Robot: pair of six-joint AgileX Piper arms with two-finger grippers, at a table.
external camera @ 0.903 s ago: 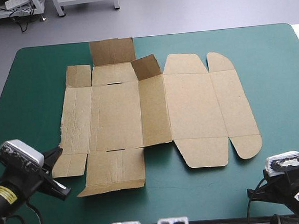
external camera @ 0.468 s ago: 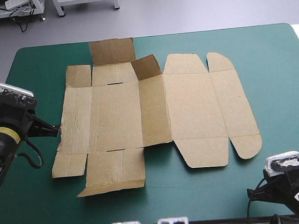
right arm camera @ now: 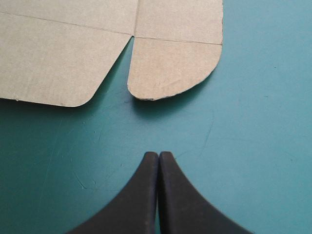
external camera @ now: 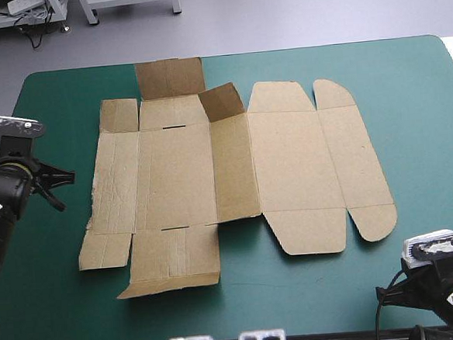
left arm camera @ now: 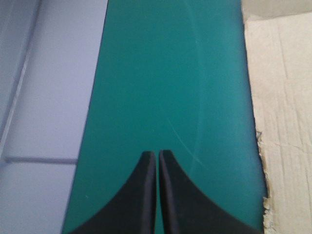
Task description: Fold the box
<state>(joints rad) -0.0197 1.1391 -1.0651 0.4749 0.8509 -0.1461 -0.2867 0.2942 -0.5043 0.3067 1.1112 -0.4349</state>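
The brown box (external camera: 234, 169) lies as a cut sheet, almost wholly flat, in the middle of the teal-green cover (external camera: 415, 87). Only two flaps at the box's far edge tilt up. No wall is raised or tucked, so I judge nearly all the folding remains. My left gripper (left arm camera: 157, 156) hovers just off the box's ragged left edge, fingers pressed together. My right gripper (right arm camera: 159, 156) sits off the box's near right corner, before a rounded flap (right arm camera: 170, 68), fingers together, holding nothing. Nothing lies between either gripper and the box.

The box (external camera: 234, 169) lies mid-table (external camera: 407, 87), the left gripper (left arm camera: 157, 153) beside its left edge, the right gripper (right arm camera: 159, 153) before its front right corner.
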